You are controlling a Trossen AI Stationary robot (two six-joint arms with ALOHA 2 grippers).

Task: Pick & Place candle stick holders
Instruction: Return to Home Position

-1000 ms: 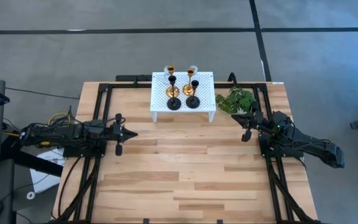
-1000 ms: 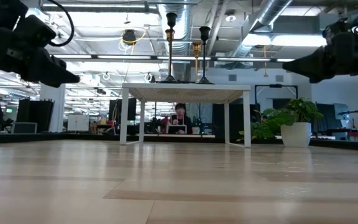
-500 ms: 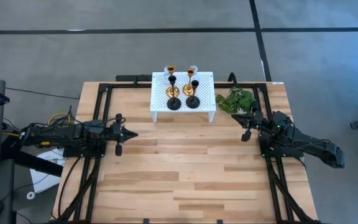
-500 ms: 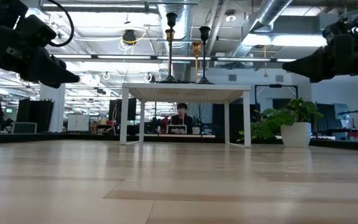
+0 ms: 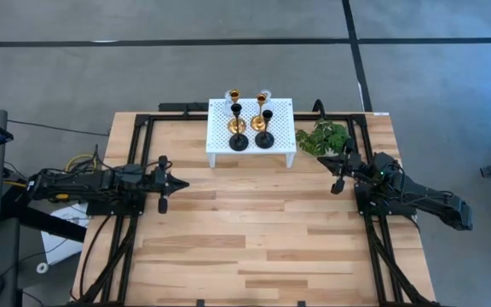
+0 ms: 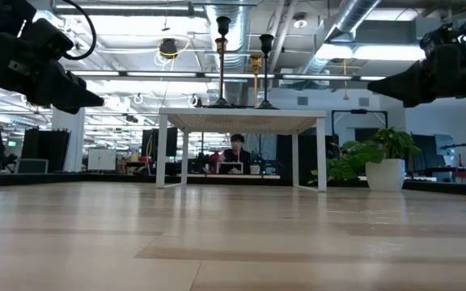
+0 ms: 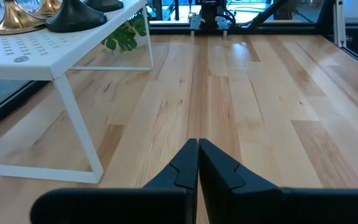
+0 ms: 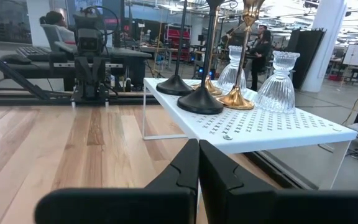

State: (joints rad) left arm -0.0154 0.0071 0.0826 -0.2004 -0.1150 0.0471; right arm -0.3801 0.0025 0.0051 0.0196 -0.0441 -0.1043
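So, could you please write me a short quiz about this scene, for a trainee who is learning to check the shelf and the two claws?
1. True or false: the left claw and the right claw are both shut and hold nothing.
2. Where do the two black candle holders stand? A: in the left claw. B: on the white perforated rack. C: in the right claw.
3. In the right wrist view, how many clear glass candle holders stand on the rack?
Key: 1 true; 2 B; 3 two.
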